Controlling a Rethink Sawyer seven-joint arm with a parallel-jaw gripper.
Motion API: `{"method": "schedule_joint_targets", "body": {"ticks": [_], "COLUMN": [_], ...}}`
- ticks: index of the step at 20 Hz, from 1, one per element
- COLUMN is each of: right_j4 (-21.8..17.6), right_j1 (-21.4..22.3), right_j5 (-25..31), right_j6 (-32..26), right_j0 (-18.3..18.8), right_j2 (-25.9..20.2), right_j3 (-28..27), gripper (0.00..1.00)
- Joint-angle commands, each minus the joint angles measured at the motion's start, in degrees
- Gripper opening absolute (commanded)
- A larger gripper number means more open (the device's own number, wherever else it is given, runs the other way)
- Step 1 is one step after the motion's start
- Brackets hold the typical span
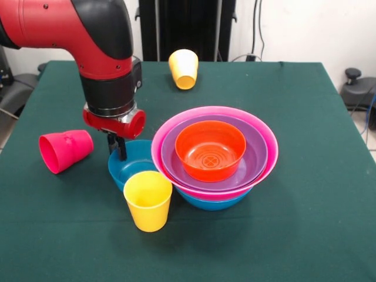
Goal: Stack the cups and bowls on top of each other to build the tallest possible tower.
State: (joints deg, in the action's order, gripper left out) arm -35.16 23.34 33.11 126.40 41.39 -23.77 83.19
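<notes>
The tower stands right of centre: a blue bowl (212, 203) lowest, a big pink bowl (271, 154) in it, then a purple bowl (254, 160) and an orange bowl (210, 150) on top. A small blue bowl (134, 166) sits to its left, touching it. A yellow cup (147, 200) stands upright in front of that bowl. A red-pink cup (64, 150) lies on its side at the left. A second yellow cup (184, 69) lies tilted at the far side. My gripper (117, 148) reaches down at the small blue bowl's far left rim.
The green table (305, 106) ends at the far side near the robot's black pedestal (188, 26). A chair base (355, 82) stands off the table's right edge.
</notes>
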Motion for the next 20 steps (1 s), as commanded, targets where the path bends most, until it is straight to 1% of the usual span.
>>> {"method": "schedule_joint_targets", "body": {"ticks": [1,3,6,10,14,20], "right_j4": [-4.0,-3.0,-1.7,0.5,1.2,0.9], "right_j1": [6.6,10.6,15.0,19.6,23.6,25.3], "right_j5": [3.6,4.8,7.0,9.8,12.7,14.0], "right_j6": [-10.6,-8.6,-6.0,-4.5,-3.9,-3.3], "right_j0": [-3.4,-4.1,-5.6,-7.2,-8.9,-9.9], "right_j2": [-0.1,0.9,2.6,4.1,5.6,6.5], "right_j3": [4.8,8.3,12.1,15.6,18.0,19.1], "gripper": [0.0,0.0,0.0,0.0,0.0,0.0]}}
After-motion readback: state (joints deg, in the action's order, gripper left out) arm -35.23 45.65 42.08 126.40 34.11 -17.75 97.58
